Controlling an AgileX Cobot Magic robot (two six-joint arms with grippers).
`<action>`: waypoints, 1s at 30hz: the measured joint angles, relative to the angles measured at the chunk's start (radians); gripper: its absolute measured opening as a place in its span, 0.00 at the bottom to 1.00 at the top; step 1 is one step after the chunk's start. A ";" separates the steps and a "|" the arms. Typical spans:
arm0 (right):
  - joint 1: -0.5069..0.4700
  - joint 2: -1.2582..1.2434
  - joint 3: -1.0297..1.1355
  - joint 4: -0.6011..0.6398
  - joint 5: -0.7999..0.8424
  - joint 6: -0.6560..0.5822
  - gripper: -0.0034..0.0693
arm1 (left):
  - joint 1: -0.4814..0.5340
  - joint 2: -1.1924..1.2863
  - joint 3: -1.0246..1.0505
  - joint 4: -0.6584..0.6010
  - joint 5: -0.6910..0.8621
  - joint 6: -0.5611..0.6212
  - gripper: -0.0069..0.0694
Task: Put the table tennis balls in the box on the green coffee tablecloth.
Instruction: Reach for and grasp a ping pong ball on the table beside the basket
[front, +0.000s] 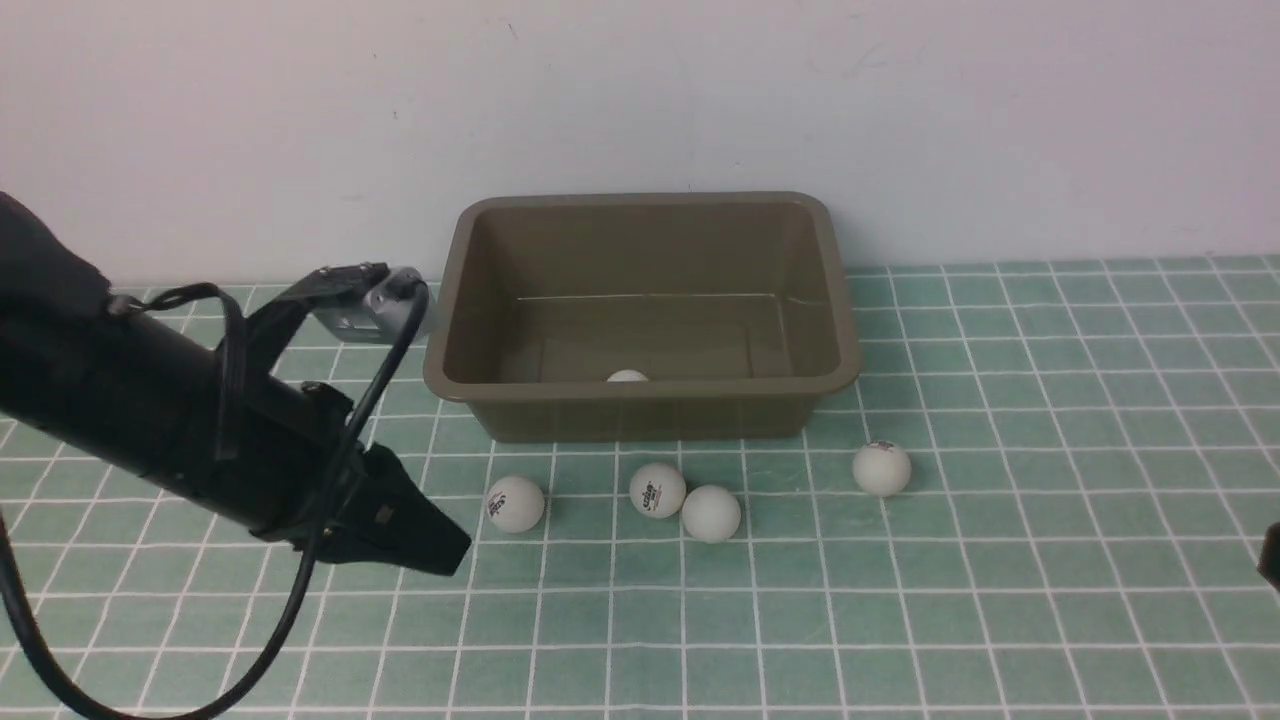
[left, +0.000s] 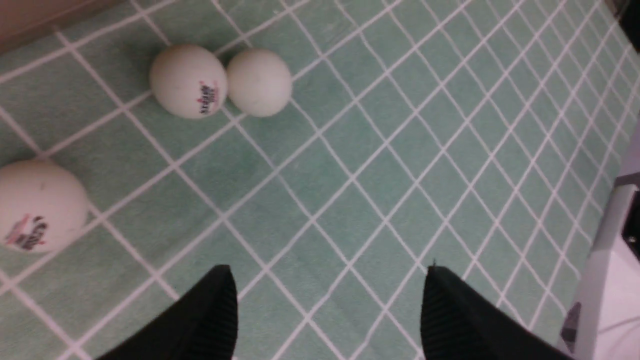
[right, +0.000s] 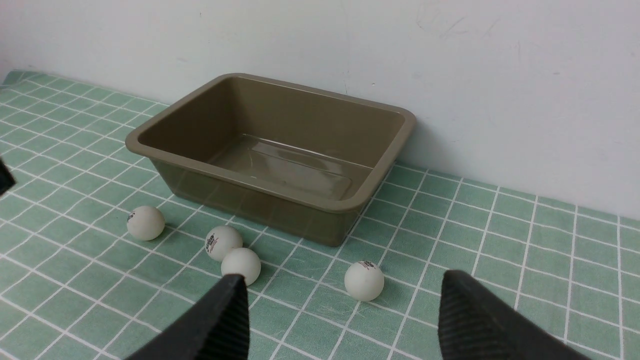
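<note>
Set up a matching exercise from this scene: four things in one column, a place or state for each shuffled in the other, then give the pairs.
Column one:
1. left gripper
2. box
3. rightmost ball
4. middle logo ball

Column two:
A. touching a plain ball
B. holds a single ball
C. open, holding nothing
D. alone on the tablecloth, apart from the others

Pairs: 1-C, 2-B, 3-D, 4-A.
</note>
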 joint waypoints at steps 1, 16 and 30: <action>0.000 0.000 0.000 0.000 0.002 0.000 0.68 | 0.000 0.004 0.000 0.003 -0.017 -0.001 0.65; 0.000 0.000 0.001 -0.001 -0.002 0.000 0.68 | -0.048 0.006 0.000 0.150 -0.262 -0.081 0.65; 0.000 0.000 0.003 -0.001 -0.013 -0.001 0.68 | -0.277 0.029 0.000 0.388 -0.592 -0.336 0.63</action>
